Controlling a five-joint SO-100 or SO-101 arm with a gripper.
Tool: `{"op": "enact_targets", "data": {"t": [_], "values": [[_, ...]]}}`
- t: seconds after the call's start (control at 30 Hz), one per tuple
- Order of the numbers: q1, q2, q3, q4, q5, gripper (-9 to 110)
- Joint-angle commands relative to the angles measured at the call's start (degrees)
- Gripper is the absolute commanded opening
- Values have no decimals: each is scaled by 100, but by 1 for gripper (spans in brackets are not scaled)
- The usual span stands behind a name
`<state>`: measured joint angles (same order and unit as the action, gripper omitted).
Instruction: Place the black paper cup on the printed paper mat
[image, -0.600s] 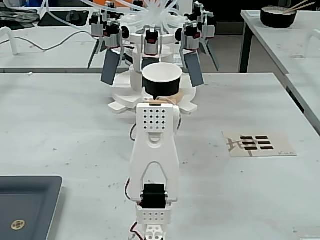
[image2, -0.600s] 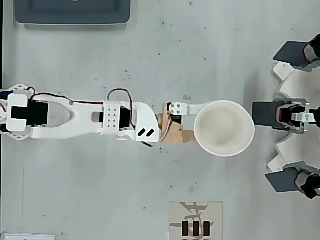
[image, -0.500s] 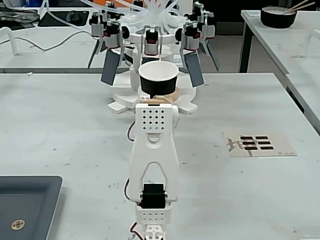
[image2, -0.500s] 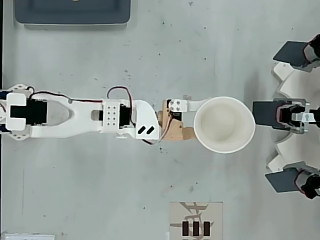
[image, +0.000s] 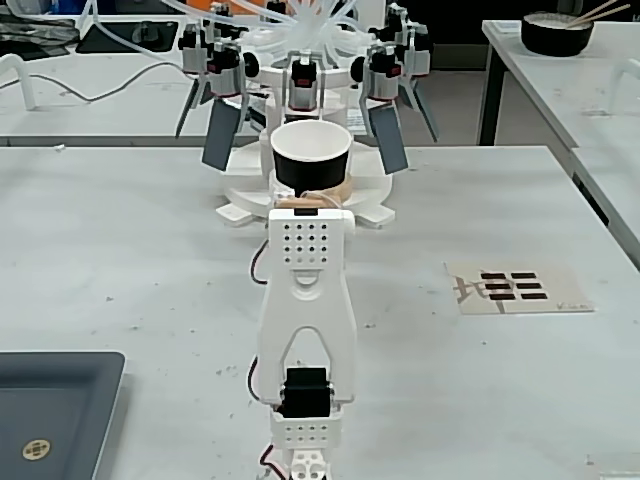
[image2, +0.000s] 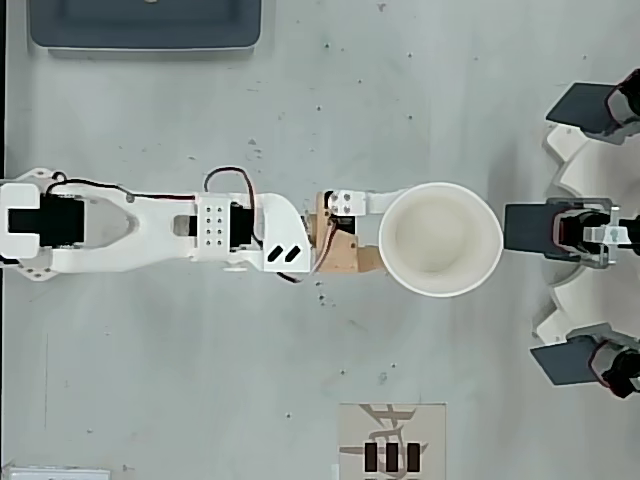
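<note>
Cup (image2: 440, 240) upright, mouth up, centre-right of overhead frame, at the tip of the extended arm (image2: 150, 225). Gripper (image2: 385, 235) is at the cup's near side; whether the fingers clamp it I cannot tell, as the cup hides them in both views. Mat (image2: 392, 440) lies flat at bottom centre of the overhead frame, well apart, off to the side of the arm's line. My judgement: carry is sideways, toward frame bottom. Count: one cup, one mat, one arm.
</note>
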<state>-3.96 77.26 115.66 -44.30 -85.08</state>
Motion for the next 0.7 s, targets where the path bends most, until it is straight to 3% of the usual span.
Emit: {"op": "enact_targets", "data": {"t": [0.0,0.67], "values": [[-88,396,-26,-97,9,6],[-88,334,-26,-97,-18,5]]}}
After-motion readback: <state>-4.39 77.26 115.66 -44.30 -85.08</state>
